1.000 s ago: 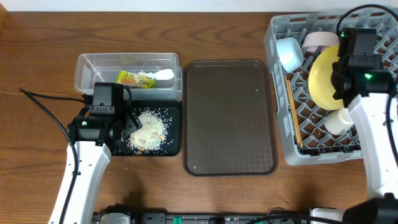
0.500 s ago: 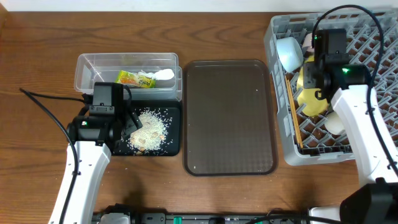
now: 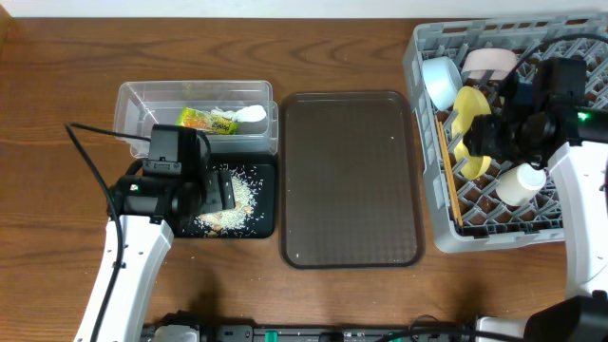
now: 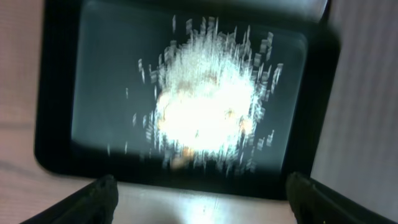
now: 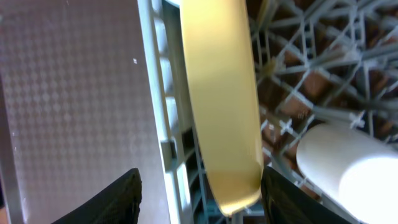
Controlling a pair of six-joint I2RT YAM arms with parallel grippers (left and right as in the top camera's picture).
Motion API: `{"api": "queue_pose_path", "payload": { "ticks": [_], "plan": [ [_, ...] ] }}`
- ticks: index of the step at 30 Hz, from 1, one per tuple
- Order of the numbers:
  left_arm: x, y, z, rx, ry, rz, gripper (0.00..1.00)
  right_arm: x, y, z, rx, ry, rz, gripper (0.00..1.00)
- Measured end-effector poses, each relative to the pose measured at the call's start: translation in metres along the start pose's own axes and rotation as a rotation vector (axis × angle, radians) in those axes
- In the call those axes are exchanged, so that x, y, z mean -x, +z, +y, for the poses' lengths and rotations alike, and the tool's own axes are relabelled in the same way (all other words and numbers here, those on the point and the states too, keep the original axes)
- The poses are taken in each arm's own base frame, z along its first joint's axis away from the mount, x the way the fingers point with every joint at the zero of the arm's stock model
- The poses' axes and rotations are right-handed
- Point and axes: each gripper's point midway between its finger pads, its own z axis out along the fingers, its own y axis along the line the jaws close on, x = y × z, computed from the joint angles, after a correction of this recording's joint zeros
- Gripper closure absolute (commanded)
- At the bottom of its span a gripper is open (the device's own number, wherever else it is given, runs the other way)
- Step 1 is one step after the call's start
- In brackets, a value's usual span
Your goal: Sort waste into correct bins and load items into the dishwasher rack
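The yellow plate (image 5: 221, 93) stands on edge in the grey dishwasher rack (image 3: 570, 233), between the wide-apart fingers of my right gripper (image 5: 199, 200), which is open. From overhead, that gripper (image 3: 477, 135) is at the rack's left side beside the plate (image 3: 463, 109). Also in the rack are a light blue bowl (image 3: 440, 81), a white bowl (image 3: 489, 62), a white cup (image 3: 521, 183) and chopsticks (image 3: 448, 180). My left gripper (image 4: 202, 205) hovers open over the rice (image 4: 205, 106) in the black tray (image 3: 268, 223). The clear tub (image 3: 133, 100) holds the wrapper (image 3: 204, 120) and white paper (image 3: 249, 114).
A dark brown serving tray (image 3: 350, 176) lies between the bins and the rack. The left wrist view is blurred. The left arm's cable (image 3: 90, 161) loops over the table to the left of the bins.
My right gripper has opened and let go of the yellow plate, which now stands on edge in the rack. The right arm has swung round. The left gripper has shifted slightly right over the rice.
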Motion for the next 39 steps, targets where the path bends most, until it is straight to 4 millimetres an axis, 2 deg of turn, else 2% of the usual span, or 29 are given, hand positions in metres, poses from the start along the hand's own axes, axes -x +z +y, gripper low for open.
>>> {"api": "queue_pose_path", "payload": {
  "ticks": [3, 6, 12, 15, 16, 17, 19, 25, 30, 39],
  "plan": [
    [-0.013, -0.002, 0.002, 0.002, 0.01, 0.047, 0.12, -0.011, 0.0, -0.004, -0.016, 0.02, 0.043, 0.39],
    [-0.013, -0.012, -0.001, -0.024, 0.024, 0.013, 0.12, -0.021, -0.002, -0.01, -0.049, 0.04, 0.081, 0.39],
    [-0.016, -0.063, -0.005, -0.105, 0.047, -0.227, 0.12, -0.029, -0.011, -0.012, -0.075, 0.033, 0.018, 0.37],
    [-0.021, -0.081, -0.004, -0.133, 0.055, -0.345, 0.12, -0.042, -0.02, -0.012, -0.079, 0.023, -0.063, 0.34],
    [-0.023, -0.086, -0.004, -0.143, 0.056, -0.382, 0.11, -0.046, -0.023, -0.012, -0.08, 0.018, -0.094, 0.29],
    [-0.025, -0.09, -0.004, -0.151, 0.057, -0.412, 0.01, -0.052, -0.028, -0.011, -0.08, 0.01, -0.142, 0.23],
    [-0.03, -0.093, -0.003, -0.163, 0.061, -0.443, 0.01, -0.062, -0.036, -0.01, -0.079, 0.008, -0.208, 0.01],
    [-0.035, -0.094, -0.003, -0.173, 0.061, -0.46, 0.01, -0.091, -0.065, -0.005, -0.075, -0.027, -0.396, 0.01],
    [-0.036, -0.093, -0.003, -0.175, 0.061, -0.456, 0.01, -0.105, -0.086, -0.001, -0.073, -0.041, -0.478, 0.01],
    [-0.036, -0.093, -0.003, -0.175, 0.061, -0.456, 0.02, -0.116, -0.086, -0.001, -0.073, -0.038, -0.461, 0.01]
  ]
}}
